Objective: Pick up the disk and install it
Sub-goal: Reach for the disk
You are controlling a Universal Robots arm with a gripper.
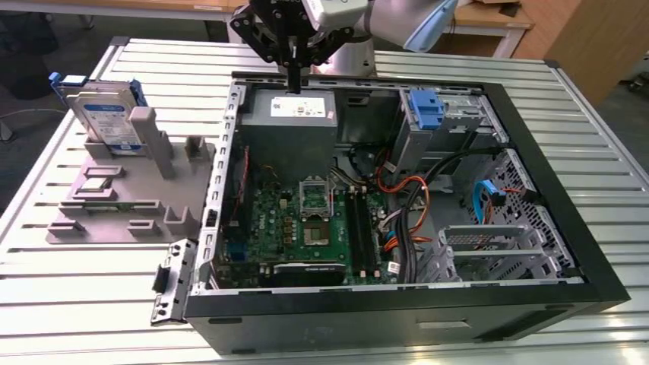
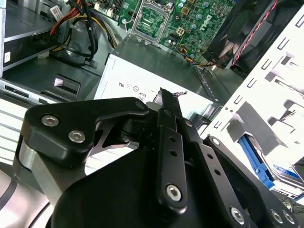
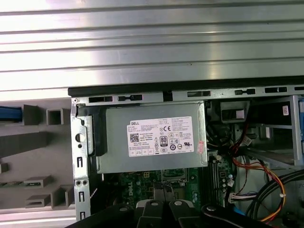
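The disk (image 1: pixel 105 114), a silver drive with a white-and-blue label and a blue bracket, stands upright in a grey holder (image 1: pixel 121 190) on the table at the exterior view's left, outside the computer case (image 1: pixel 406 304). Its blue edge also shows in the second wrist view (image 2: pixel 256 161). My gripper (image 1: pixel 294 82) hangs over the far wall of the open case, just above the grey power-supply box (image 1: pixel 292 114). Its fingers (image 2: pixel 167 102) are pressed together with nothing between them. The disk is well apart from the gripper, toward the exterior view's left.
Inside the case lie the green motherboard (image 1: pixel 304 220), bundles of orange and black cables (image 1: pixel 406 205), a blue bracket in a metal bay (image 1: pixel 426 110) and a silver drive cage (image 1: pixel 492 251). The ribbed metal table (image 1: pixel 91 289) surrounds the case.
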